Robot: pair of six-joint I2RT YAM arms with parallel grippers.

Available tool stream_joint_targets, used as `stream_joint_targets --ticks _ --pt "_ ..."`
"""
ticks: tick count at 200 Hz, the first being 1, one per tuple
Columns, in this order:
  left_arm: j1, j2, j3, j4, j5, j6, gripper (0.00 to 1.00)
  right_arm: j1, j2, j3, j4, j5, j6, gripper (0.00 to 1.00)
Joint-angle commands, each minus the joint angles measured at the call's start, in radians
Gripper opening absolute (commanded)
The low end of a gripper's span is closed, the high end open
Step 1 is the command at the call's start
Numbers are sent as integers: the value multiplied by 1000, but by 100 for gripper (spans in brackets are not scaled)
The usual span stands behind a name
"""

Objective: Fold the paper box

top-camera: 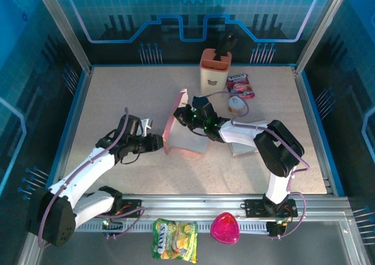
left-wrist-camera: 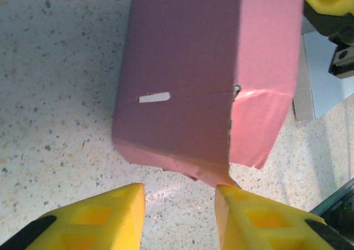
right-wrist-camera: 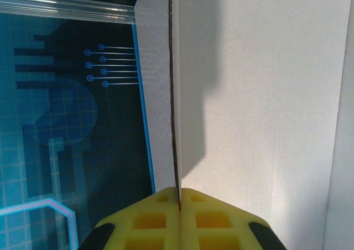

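paper box (left-wrist-camera: 210, 67) upright, pinched by right fingers (right-wrist-camera: 149, 219)

A speckled beige tabletop (top-camera: 117, 112) lies under even light, fenced by an aluminium frame (top-camera: 63, 24). Blue circuit-print panels (top-camera: 263, 7) (translucent) stand at nine, twelve and three o'clock.

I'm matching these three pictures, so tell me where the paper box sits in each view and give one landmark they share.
Top external: paper box upright, centre of the speckled table.
Left wrist: its pink wall, upper middle.
Right wrist: its white face, right side.
Shared landmark: the speckled table.
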Motion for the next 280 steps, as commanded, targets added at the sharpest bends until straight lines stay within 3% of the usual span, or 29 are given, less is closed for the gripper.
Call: stream_joint_targets --ticks 1,44,84,160,191,280 --pt "-24 -15 -35 36 -15 66 40 -12 26 9 -12 -13 -6 0" --pt "-53 -24 -51 10 -115 107 41 -19 27 10 0 -26 13 0" --pt "-79 -7 -87 113 -153 143 41 -33 28 5 3 -34 12 0" --pt "-151 14 -180 348 -267 205 43 -74 60 -63 170 -107 34 0" --pt "-153 42 -222 463 -244 218 44 -85 63 -69 176 -122 45 0" --pt "-158 178 -182 580 -282 245 46 -88 73 -73 182 -146 64 0"
